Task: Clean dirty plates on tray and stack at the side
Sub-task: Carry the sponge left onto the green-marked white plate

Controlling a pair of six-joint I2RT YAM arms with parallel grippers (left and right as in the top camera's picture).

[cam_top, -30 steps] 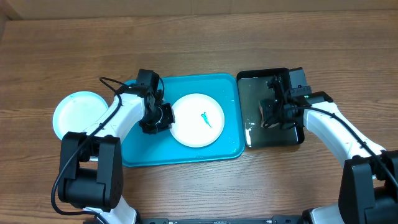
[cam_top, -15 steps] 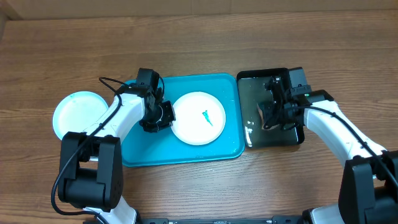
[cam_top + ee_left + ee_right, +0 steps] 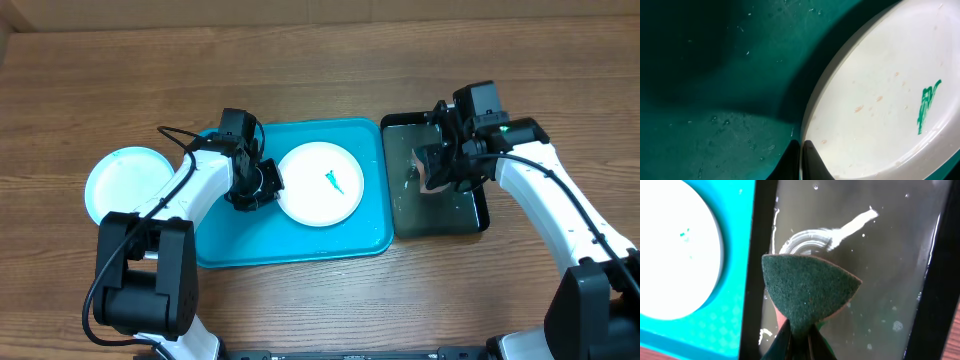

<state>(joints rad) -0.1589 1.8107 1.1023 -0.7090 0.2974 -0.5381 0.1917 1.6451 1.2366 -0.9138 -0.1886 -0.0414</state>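
Note:
A white plate (image 3: 320, 185) with a green smear (image 3: 333, 182) rests on the turquoise tray (image 3: 290, 245). My left gripper (image 3: 265, 186) is shut on its left rim. In the left wrist view the fingertips (image 3: 801, 150) pinch that rim, and the plate (image 3: 880, 100) casts a shadow on the tray (image 3: 715, 75) as if tilted. My right gripper (image 3: 437, 178) is shut on a green sponge (image 3: 807, 290), held above the wet black tray (image 3: 880, 280). A pale blue plate (image 3: 125, 185) lies on the table left of the tray.
The black tray (image 3: 440, 215) sits right against the turquoise tray's right rim, with white foam streaks (image 3: 840, 230) in its water. Bare wooden table (image 3: 320, 60) surrounds both trays.
My right gripper has risen with the sponge and moved towards the far side of the black tray. The white plate has shifted slightly in my left gripper's hold.

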